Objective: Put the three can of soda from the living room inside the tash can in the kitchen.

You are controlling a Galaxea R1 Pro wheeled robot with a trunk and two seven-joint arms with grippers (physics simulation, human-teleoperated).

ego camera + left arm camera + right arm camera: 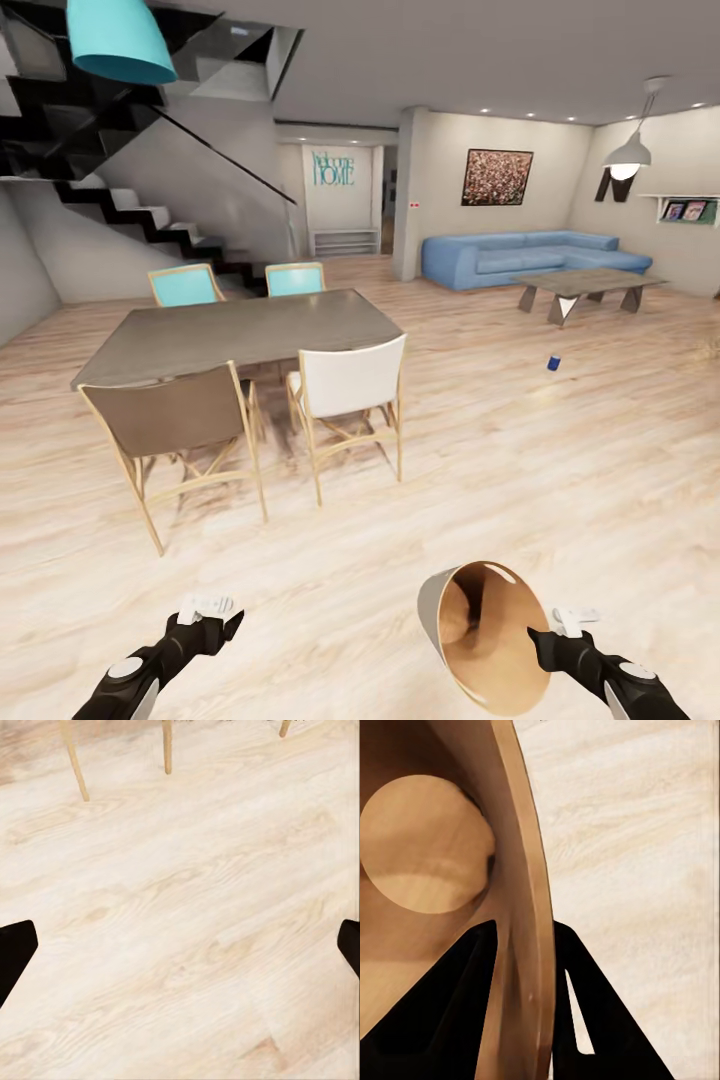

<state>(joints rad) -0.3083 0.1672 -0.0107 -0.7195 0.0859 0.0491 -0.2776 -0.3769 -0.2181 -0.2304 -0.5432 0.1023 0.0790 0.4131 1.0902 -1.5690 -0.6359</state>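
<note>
On the wood floor (560,470), blue can (553,364) near sofa (530,256); right claw (529,1020) clamps bin (485,630) rim, left claw (180,952) wide open, empty.

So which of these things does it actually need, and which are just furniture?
Needed:
- tash can, its rim gripped by the right gripper
- blue soda can on the floor

Just there:
- dining table and chairs
- blue sofa
- coffee table
- staircase

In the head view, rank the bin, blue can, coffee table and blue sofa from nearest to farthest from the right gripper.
1. Bin: held in the right gripper, fingers on its rim.
2. Blue can: on the floor ahead, slightly right.
3. Coffee table: beyond the can.
4. Blue sofa: behind the table, by the far wall.
</note>
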